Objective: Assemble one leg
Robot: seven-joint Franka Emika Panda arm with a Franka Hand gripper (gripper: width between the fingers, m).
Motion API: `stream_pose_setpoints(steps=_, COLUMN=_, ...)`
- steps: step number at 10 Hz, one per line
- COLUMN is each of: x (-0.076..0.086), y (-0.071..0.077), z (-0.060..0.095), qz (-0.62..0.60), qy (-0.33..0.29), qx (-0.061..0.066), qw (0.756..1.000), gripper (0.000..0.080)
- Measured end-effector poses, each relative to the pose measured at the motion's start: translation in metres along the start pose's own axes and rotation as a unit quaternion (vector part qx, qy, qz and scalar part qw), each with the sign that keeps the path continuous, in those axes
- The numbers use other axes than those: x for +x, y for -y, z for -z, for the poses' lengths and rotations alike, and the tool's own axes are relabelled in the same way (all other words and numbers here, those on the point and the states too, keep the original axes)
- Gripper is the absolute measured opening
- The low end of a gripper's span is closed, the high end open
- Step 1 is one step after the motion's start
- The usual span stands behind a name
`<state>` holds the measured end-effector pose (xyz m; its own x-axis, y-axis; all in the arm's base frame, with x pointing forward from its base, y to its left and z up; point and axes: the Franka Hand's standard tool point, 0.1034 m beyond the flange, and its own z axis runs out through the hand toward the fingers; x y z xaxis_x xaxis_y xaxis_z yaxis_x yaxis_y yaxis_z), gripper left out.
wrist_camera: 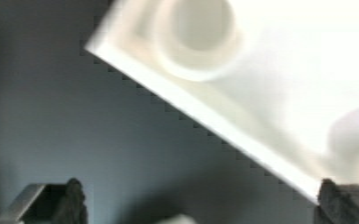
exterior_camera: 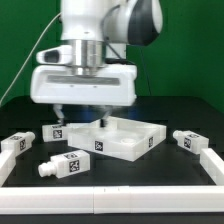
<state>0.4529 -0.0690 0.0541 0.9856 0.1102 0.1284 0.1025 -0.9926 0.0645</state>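
The tool (exterior_camera: 80,114) hangs wide open, empty, over the tabletop's (exterior_camera: 128,141) edge; the leg (exterior_camera: 54,131) (one of several alike) lies on the table (exterior_camera: 170,110) just beside the tabletop, at the exterior view's left.

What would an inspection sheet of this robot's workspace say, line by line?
Surface: flat black table, no spills seen.
Job's things: four small white plastic rectangular blocks with black-and-white tags lie loose and apart: far-left leg, second leg, front leg, right leg. None is attached to the large white square tray-like tabletop in the middle.
Clutter: nothing seen, apart from a white rail along the table's edges.
Grippers: the two-finger tool is open and empty, hanging near the tabletop's far edge.
Cables: one thin white cable left of the arm, one thin dark cable behind it.
Surroundings: plain green backdrop.
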Motion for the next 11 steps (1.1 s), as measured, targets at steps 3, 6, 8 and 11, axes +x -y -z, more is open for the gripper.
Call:
stream_pose_setpoints(steps=3, x=0.004, y=0.001, z=0.002, qz=0.091, qy=0.003, qx=0.002, qw=0.996, gripper=0.0649)
stream_pose_setpoints(steps=6, x=0.0, y=0.011, z=-0.014, qz=0.265, qy=0.017, qx=-0.001, qw=0.964, gripper=0.0649)
stream_pose_setpoints(steps=8, x=-0.001, y=0.03, z=-0.023, qz=0.372, qy=0.021, qx=0.002, qw=0.928, gripper=0.0649)
stream_pose_setpoints(steps=11, x=-0.002, y=0.028, z=-0.023, qz=0.445, qy=0.023, qx=0.001, qw=0.895, gripper=0.0649)
